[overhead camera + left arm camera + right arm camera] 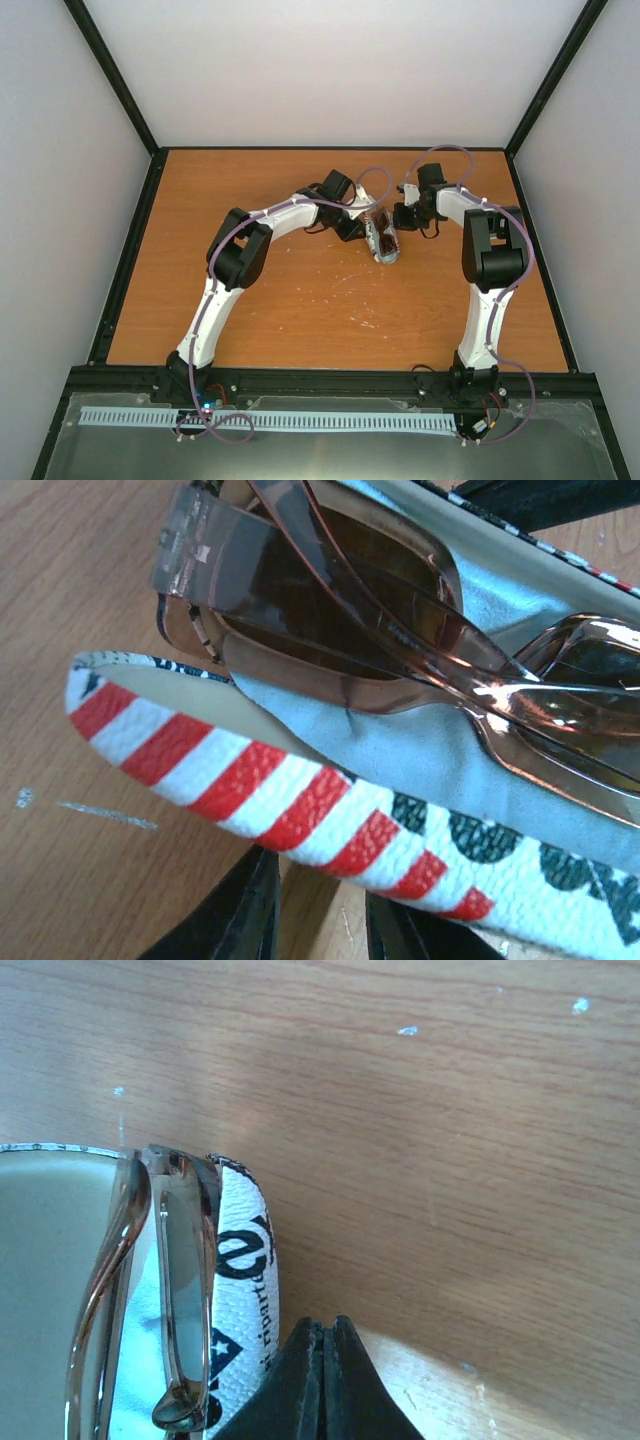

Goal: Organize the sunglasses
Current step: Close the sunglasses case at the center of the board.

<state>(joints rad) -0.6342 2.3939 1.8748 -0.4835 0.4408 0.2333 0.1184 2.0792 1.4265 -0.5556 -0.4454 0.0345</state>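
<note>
One folded sunglasses (400, 650) rests on cloth (400, 770) inside striped case (300, 805).

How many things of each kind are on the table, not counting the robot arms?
sunglasses: 1
striped case: 1
blue cloth: 1
Total: 3

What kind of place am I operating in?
Probably a lab robot test cell: wooden tabletop boxed in by plain white walls and black frame rails, left arm and right arm bolted at its near edge.
</note>
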